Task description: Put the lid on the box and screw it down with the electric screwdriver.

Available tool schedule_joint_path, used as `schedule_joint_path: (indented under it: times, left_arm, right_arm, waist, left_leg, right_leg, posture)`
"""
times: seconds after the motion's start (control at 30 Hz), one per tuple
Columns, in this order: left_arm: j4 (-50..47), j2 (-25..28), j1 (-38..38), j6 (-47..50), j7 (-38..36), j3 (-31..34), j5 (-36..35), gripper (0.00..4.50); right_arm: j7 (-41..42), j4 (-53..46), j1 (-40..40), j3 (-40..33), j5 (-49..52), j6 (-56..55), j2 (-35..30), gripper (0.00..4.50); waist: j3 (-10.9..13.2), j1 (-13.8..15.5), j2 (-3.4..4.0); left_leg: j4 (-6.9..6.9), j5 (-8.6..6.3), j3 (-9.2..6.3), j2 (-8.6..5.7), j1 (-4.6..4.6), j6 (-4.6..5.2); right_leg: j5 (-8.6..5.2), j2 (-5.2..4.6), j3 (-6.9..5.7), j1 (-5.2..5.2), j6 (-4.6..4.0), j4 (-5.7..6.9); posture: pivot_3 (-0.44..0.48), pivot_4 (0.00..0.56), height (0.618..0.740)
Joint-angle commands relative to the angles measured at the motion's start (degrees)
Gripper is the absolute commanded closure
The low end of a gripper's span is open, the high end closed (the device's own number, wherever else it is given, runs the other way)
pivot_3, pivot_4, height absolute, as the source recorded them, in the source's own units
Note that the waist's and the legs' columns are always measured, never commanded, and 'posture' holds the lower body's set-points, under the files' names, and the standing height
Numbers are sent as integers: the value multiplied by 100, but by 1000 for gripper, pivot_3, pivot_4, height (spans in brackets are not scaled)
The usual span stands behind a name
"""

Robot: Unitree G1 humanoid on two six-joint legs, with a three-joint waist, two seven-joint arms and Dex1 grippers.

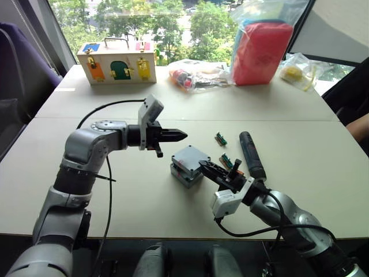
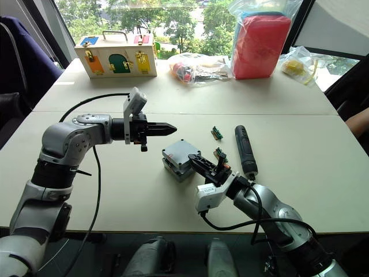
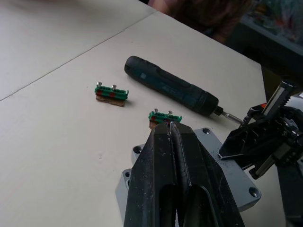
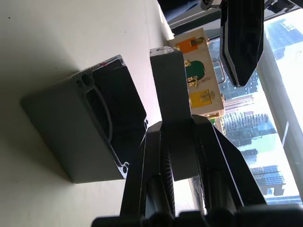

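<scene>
The grey box (image 1: 181, 176) stands open in the middle of the table. The grey lid (image 1: 191, 157) hangs tilted just over it, and my right gripper (image 1: 207, 168) is shut on the lid's near right edge. In the right wrist view the lid (image 4: 169, 113) is edge-on between the fingers, beside the box's open cavity (image 4: 102, 127). My left gripper (image 1: 176, 136) is shut on nothing and hovers a little above and to the left of the lid. The black electric screwdriver (image 1: 252, 154) lies on the table right of the box.
Two small green-brown pieces (image 1: 221, 138) (image 1: 229, 162) lie between box and screwdriver. A wooden box with coloured doors (image 1: 118, 64), plastic bags (image 1: 199, 74) and a red pouch (image 1: 262, 52) stand at the far edge. A person's arm (image 1: 360, 130) shows at the right.
</scene>
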Motion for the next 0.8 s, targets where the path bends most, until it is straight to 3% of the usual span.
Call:
schedule_joint_path:
  times: [0.03, 0.8]
  left_arm:
    - [47, 111, -165, -171, -339, -125, 147, 4452]
    - [316, -215, -96, -380, -232, 40, 370, 4452]
  right_arm:
    - [-177, -42, -8, 16, -248, -180, 62, 4357]
    - [-636, 259, -251, -311, -536, -221, 146, 4357]
  waist:
    - [0, -9, 0]
    - [0, -2, 0]
  left_leg:
    - [0, 0, 0, 1, 0, 0]
    - [5, 0, -5, 4, 0, 1]
  right_leg:
    - [0, 2, 0, 0, 0, 0]
    - [-1, 8, 1, 3, 0, 4]
  posture:
    - [0, 150, 740]
    - [0, 150, 740]
